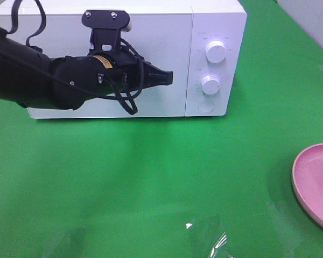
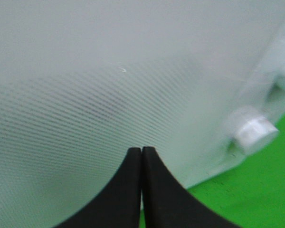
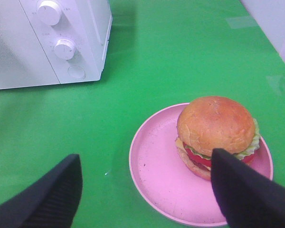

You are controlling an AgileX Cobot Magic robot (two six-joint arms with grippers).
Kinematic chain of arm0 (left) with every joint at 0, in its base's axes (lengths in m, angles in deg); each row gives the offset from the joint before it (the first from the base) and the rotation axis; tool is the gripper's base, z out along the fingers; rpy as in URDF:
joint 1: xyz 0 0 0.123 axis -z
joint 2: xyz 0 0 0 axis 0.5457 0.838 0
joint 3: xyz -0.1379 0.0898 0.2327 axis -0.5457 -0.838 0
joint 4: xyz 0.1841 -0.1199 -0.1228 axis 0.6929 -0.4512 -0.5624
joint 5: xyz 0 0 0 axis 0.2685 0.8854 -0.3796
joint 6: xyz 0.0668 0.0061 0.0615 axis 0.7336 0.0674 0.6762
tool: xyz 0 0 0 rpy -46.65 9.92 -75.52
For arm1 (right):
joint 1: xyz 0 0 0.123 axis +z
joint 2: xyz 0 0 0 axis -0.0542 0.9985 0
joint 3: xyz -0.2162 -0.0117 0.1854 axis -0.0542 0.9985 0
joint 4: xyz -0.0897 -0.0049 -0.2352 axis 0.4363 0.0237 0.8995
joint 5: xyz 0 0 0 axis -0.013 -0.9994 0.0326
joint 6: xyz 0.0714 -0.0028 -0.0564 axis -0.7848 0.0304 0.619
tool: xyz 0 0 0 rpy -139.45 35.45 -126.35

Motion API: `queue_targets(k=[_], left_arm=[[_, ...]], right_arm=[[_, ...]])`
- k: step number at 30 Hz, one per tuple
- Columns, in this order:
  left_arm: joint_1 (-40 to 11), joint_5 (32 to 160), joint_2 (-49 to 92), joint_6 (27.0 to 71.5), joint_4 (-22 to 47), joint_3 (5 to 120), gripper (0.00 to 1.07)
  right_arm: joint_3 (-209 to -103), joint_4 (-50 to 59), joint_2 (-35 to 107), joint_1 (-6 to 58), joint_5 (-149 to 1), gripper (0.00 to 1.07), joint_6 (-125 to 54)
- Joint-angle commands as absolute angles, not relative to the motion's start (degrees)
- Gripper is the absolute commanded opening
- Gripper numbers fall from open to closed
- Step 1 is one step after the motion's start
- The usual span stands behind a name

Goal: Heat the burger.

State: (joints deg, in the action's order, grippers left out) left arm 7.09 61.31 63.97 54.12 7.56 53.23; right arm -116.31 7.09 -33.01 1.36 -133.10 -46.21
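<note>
The green tabletop [image 1: 151, 177] is filling the foreground. The burger [image 3: 215, 135] is sitting on the pink plate [image 3: 154, 166] at the right, under the right gripper [image 3: 145, 187], jaws spread wide. Farther back, the left gripper [image 2: 141, 154], clenched empty, is hovering before the closed white microwave [image 1: 167, 43].

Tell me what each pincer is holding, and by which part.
Nothing. The left pincer is shut empty by the microwave door; the right pincer hangs open above the burger.

The left arm [image 1: 37, 75] is matte black and bulky, with looping black cables [image 1: 126, 94], a yellow label [image 1: 102, 62] and a bracket [image 1: 105, 21] fixed by two silver screws. Its fingers [image 2: 133, 190] are smooth, curved, tapered black; the right fingers [image 3: 242, 190] match.
</note>
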Motion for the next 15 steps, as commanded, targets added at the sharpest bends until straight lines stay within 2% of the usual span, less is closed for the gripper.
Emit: queue_targets(k=[1, 3, 4, 5, 6, 7, 8, 9, 10, 11, 15], left_arm=[[9.50, 64.00, 60.99, 55.38, 7.16, 50.99, 0.02], [10.93, 64.63, 58.64, 55.38, 7.10, 47.96, 0.05], [12.36, 65.49, 56.52, 55.38, 6.93, 45.21, 0.12], [12.36, 65.49, 56.52, 55.38, 6.93, 45.21, 0.12], [13.51, 67.21, 54.29, 55.38, 6.93, 42.51, 0.32], [13.51, 67.21, 54.29, 55.38, 6.93, 42.51, 0.32], [13.97, 69.39, 52.40, 55.09, 6.64, 40.45, 0.65], [14.02, 70.76, 51.42, 54.87, 6.13, 39.76, 0.80], [14.02, 70.76, 51.42, 54.87, 6.13, 39.76, 0.80], [14.02, 75.23, 49.65, 54.69, 5.44, 38.73, 1.00], [13.85, 81.99, 47.07, 55.32, 5.84, 38.33, 0.97]], right_arm=[[-116.14, 6.86, -34.50, 1.07, -132.64, 0.73, -45.81], [-116.14, 6.86, -34.50, 1.07, -132.64, 0.73, -45.81], [-116.14, 6.86, -34.50, 1.07, -132.64, 0.73, -45.81], [-116.14, 6.86, -34.50, 1.07, -132.64, 0.73, -45.81], [-116.14, 6.86, -34.50, 1.07, -132.64, 0.73, -45.81], [-116.14, 6.86, -34.50, 1.07, -132.64, 0.73, -45.81], [-116.14, 6.86, -34.50, 1.07, -132.64, 0.73, -45.81], [-116.14, 6.86, -34.50, 1.07, -132.64, 0.73, -45.81], [-116.14, 6.86, -34.50, 1.07, -132.64, 0.73, -45.81], [-116.14, 6.86, -34.50, 1.07, -132.64, 0.73, -45.81], [-116.14, 6.86, -34.50, 1.07, -132.64, 0.73, -45.81]])
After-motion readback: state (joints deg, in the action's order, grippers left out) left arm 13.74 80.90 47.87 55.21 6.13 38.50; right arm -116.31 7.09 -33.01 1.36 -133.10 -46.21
